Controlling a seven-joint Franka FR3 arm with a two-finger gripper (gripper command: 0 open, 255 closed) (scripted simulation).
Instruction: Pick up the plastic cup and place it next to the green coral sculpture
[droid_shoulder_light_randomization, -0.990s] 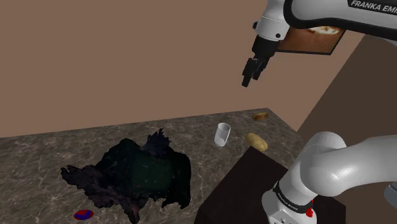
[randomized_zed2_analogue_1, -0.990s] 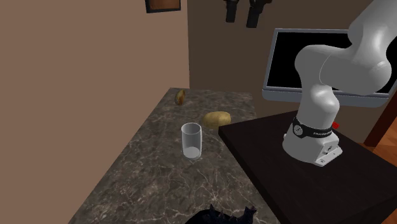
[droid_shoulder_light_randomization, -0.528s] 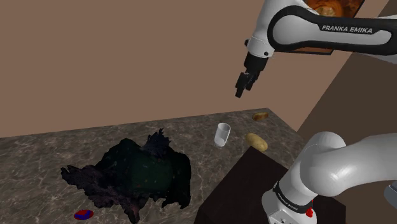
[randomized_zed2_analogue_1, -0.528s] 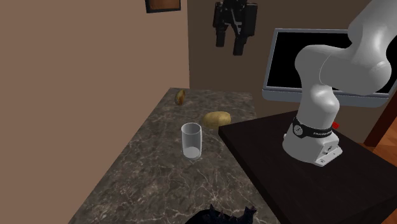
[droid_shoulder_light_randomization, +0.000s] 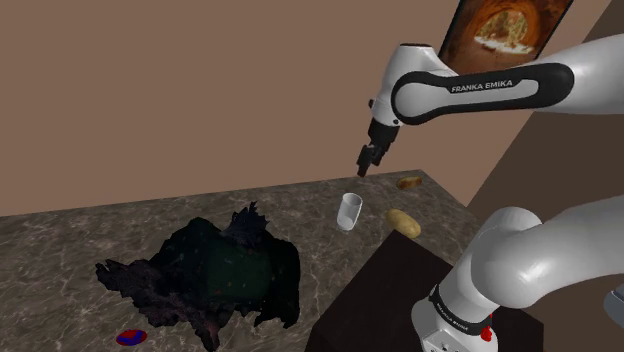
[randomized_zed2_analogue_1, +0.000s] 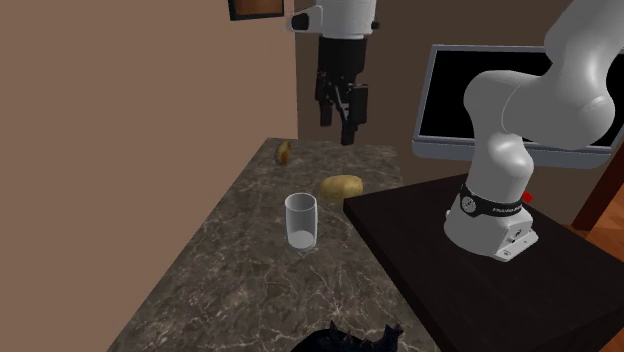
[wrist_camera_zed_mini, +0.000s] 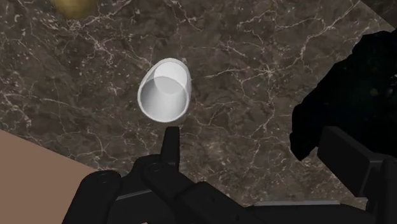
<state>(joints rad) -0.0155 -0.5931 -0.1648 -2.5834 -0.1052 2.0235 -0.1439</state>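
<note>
Above the cup, jaws spread and empty

Above the cup (droid_shoulder_light_randomization: 348, 211) and well apart from it hangs the black gripper (droid_shoulder_light_randomization: 364, 165). It points down with its two fingers standing apart and nothing between them, presumably spread ready to pass either side of the cup's wall. The cup itself stands upright, pale and translucent, on the dark marbled countertop (droid_shoulder_light_randomization: 60, 245). In the wrist view its open mouth faces the camera, but it sits ahead of one finger rather than in the gap, so I judge the hand wants a small sideways correction before it goes down. Near the cup, toward the stand (randomized_zed2_analogue_1: 420, 240), lies a yellowish lump (droid_shoulder_light_randomization: 403, 221), a likely thing to nudge if the descent drifts. Far from the cup, to the shoulder view's left, sprawls the coral sculpture (droid_shoulder_light_randomization: 215, 270), spiky and almost black with a faint green cast; bare countertop between cup and sculpture leaves room for the set-down
</note>
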